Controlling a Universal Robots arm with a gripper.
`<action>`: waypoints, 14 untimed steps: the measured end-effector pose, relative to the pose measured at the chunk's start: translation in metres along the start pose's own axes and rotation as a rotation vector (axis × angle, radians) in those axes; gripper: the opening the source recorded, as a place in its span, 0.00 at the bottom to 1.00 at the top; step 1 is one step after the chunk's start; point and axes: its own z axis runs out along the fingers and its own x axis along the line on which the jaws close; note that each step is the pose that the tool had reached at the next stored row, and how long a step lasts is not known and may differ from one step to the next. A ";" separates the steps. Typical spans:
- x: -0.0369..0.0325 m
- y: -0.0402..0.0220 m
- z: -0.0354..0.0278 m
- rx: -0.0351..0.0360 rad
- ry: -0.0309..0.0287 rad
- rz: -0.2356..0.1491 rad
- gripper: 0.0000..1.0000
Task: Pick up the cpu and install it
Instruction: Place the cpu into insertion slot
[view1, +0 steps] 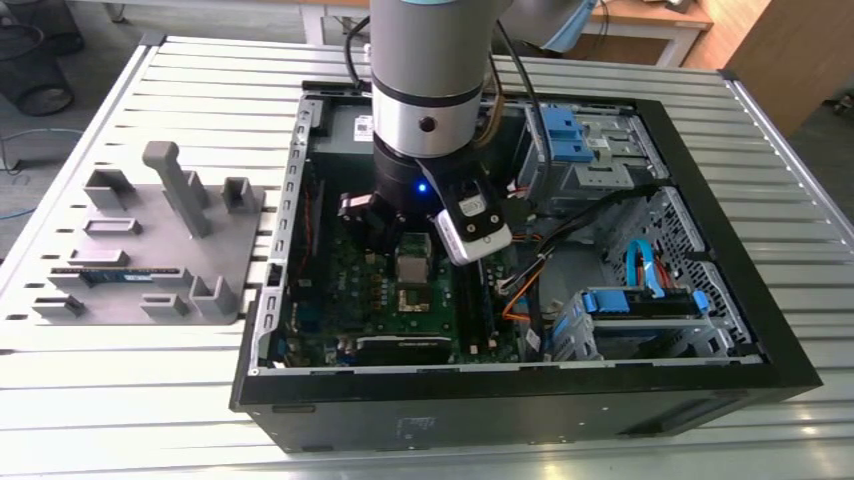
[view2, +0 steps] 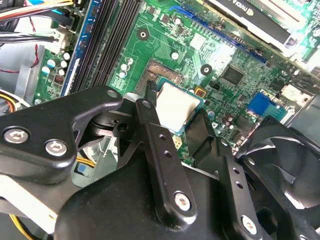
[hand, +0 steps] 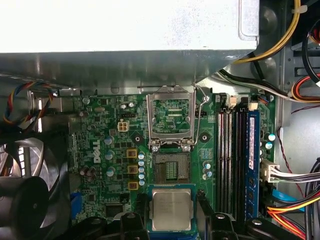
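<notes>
– Status pls, what's the tool doing?
– Your gripper (hand: 172, 212) is pinching the cpu (hand: 171, 209). Black fingers (hand: 203, 205) are pressed on two opposite edges of the chip, and its silver top faces up in both wrist views.
– Where's the chip vs the socket?
– Not seated. You've got it held up above the open socket (hand: 171, 167). Socket contacts are bare, w/ nothing in them. Height over the motherboard (hand: 100, 145): can't tell.
– What's around it?
– Memory slots (hand: 231, 155) run along one side of the socket. The black fan (hand: 30, 175) sits well off on the other side, w/ coloured cable bundles at the board's edges.
– Wider scene?
– Your arm (view1: 427, 70) comes straight down into the open pc case (view1: 534, 400), over the board, in the exterior view's left half of the case. Drive bays w/ blue clips fill the exterior view's right half.
– Outside the case?
– A grey fixture tray (view1: 134, 250) lies on the slatted metal table (view1: 107, 400), at the exterior view's left, near the case but apart from it. A memory stick (view1: 120, 272) stands on its edge in it.
</notes>
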 end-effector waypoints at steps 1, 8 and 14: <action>0.0000 0.0000 0.0001 0.0008 0.0000 0.000 0.47; 0.0000 0.0001 0.0012 0.0060 -0.0003 0.000 0.47; 0.0000 0.0002 0.0022 0.0126 -0.0004 0.000 0.47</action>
